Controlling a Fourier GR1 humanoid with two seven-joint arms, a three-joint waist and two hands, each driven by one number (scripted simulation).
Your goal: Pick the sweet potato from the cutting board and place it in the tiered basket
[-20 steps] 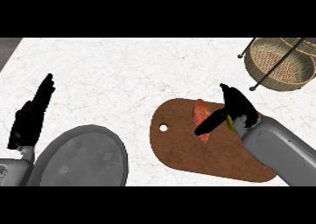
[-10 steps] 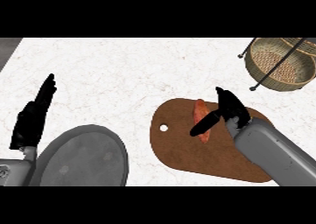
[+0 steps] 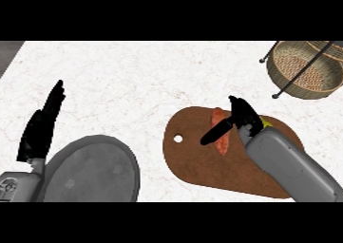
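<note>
Sweet potato (image 3: pixel 219 129) lies on the cutting board (image 3: pixel 202 161), near its far edge, and it has not shifted over the last second. What has changed is the right hand (image 3: pixel 237 121): it has slid left across the board and now sits just right of the potato, thumb angled down along its near-left side and fingers pointing away past its far end. The digits straddle the vegetable without yet curling round it, so the hand reads as spread and holding nothing. That suggests the approach is about finished and the closing of the grasp is the next step; lift and carry are still to come.

Nearer, at the lower left, a grey plate (image 3: pixel 93 171) rests on the counter (image 3: pixel 132 80). Just beyond it the left hand (image 3: pixel 42 126) stands idle, fingers straight and upright, unchanged.

Farthest off, at the upper right, the tiered basket (image 3: pixel 303 71) waits, well apart from the board.
</note>
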